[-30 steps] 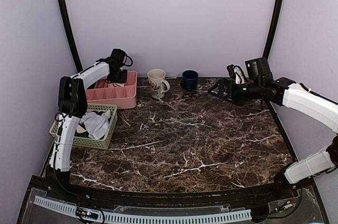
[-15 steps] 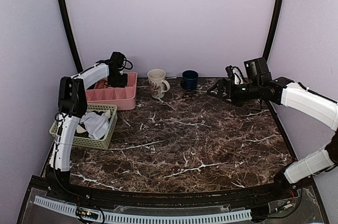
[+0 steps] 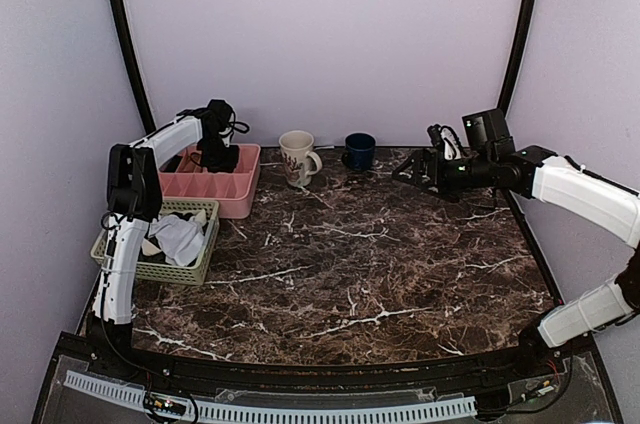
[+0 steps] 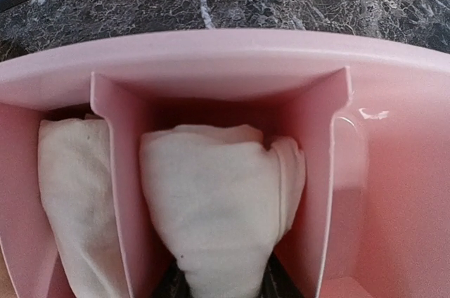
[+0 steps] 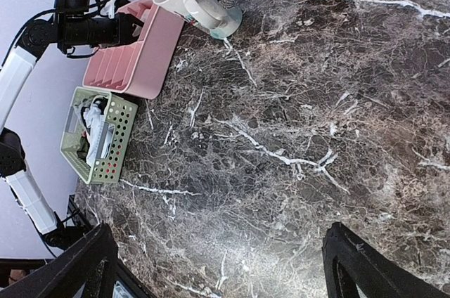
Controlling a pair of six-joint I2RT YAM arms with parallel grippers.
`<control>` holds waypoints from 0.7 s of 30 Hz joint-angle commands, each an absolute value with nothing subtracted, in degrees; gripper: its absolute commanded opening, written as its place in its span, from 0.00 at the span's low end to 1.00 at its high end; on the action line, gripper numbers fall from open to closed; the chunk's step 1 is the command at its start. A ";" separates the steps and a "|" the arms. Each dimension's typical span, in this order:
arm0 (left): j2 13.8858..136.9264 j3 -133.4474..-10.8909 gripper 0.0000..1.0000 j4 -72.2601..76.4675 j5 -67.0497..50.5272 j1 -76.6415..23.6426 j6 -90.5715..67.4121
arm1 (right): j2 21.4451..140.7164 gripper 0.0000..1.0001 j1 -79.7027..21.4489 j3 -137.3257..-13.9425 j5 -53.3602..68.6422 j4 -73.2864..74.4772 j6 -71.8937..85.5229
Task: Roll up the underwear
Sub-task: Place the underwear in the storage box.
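While the left gripper (image 4: 221,289) pinches the underwear (image 4: 218,199) in the pink organizer (image 4: 232,59) — right gripper (image 5: 225,263) spread wide — a snag on release could unroll it.

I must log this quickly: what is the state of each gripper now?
Left gripper: closed on the rolled underwear, inside the pink tray.
Right gripper: open, holding nothing.

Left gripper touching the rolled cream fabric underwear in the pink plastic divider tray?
Touching. Left wrist view: the rolled cream fabric underwear narrows at the bottom edge between the dark fingertips of the left gripper, no gap showing on either side.
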State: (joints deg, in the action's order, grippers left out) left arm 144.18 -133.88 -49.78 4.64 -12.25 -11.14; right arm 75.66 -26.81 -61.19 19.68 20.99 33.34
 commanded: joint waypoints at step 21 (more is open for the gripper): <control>135.60 -135.17 0.65 -50.21 3.72 -12.05 -6.49 | 75.54 0.99 -26.28 -63.26 21.48 19.16 33.78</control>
State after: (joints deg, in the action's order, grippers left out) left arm 140.51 -134.98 -48.86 3.03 -11.99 -8.34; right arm 75.92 -26.70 -61.71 20.38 20.99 33.39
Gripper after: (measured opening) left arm 0.649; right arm 0.995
